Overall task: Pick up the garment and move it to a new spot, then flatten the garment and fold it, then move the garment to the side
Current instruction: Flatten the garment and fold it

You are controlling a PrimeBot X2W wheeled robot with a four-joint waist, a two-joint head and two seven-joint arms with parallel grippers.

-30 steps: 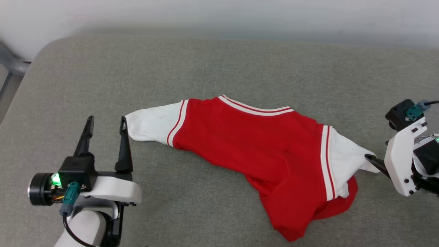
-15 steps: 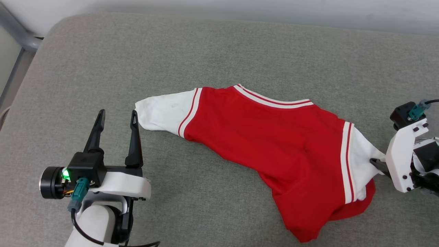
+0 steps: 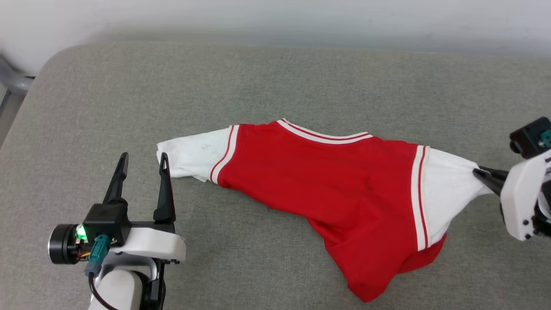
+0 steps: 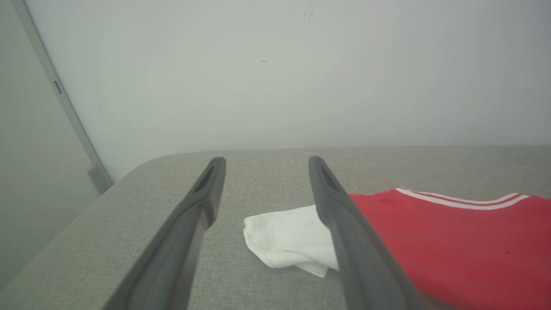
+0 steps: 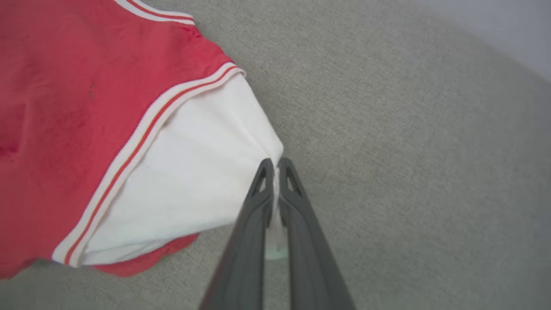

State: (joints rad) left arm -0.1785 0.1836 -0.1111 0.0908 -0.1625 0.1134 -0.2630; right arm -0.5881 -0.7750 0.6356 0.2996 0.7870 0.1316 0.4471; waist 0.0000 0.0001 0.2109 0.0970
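1. A grey padded surface [image 3: 275, 77] with a rounded corner stretches out below a pale wall [image 3: 275, 17].
2. The garment [image 3: 310, 172], a red T-shirt with white sleeves and red-and-white striped trim, lies across the middle of the surface. Its lower body is bunched and tucked under at the near right.
3. The right-side sleeve [image 3: 447, 193] is drawn to a taut point. The left-side sleeve [image 3: 189, 157] lies flat on the surface.
4. The right gripper [image 3: 477, 172] has its fingers pressed together and pinches the cuff of the right-side sleeve.
5. The left gripper [image 3: 144, 157] has its fingers spread wide and holds nothing. It sits just beside the left-side sleeve.
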